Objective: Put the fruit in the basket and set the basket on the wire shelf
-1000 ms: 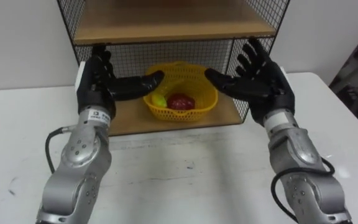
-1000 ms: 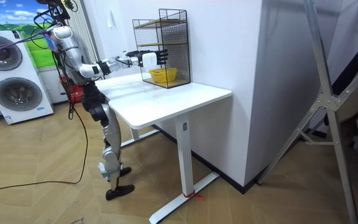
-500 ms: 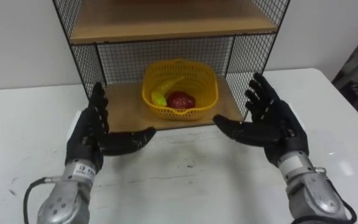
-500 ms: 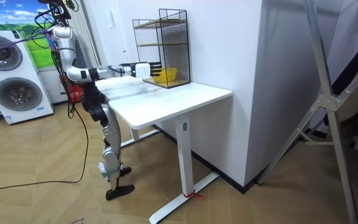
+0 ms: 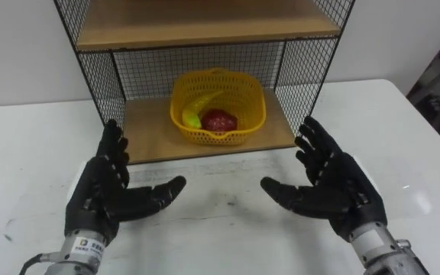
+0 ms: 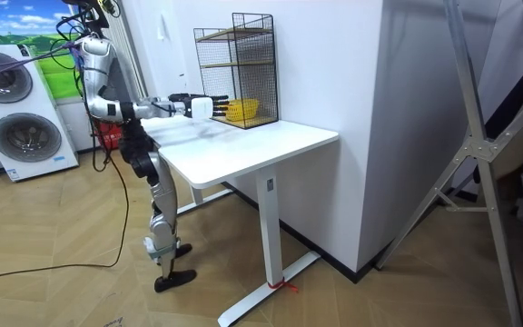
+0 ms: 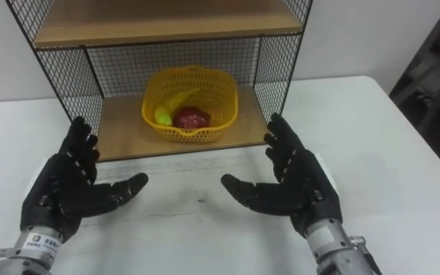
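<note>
Basket with fruit sits on the shelf; I see left robot hand and right robot hand spread empty above the worktop.

Robot stands at white table, arms toward wire shelf

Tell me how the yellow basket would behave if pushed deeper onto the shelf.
The yellow basket looks like thin open-mesh plastic, so its wall would probably flex under a push. It sits low and wide on the smooth wooden shelf board, so it would likely slide rather than tip. The red fruit inside may roll a little.
</note>
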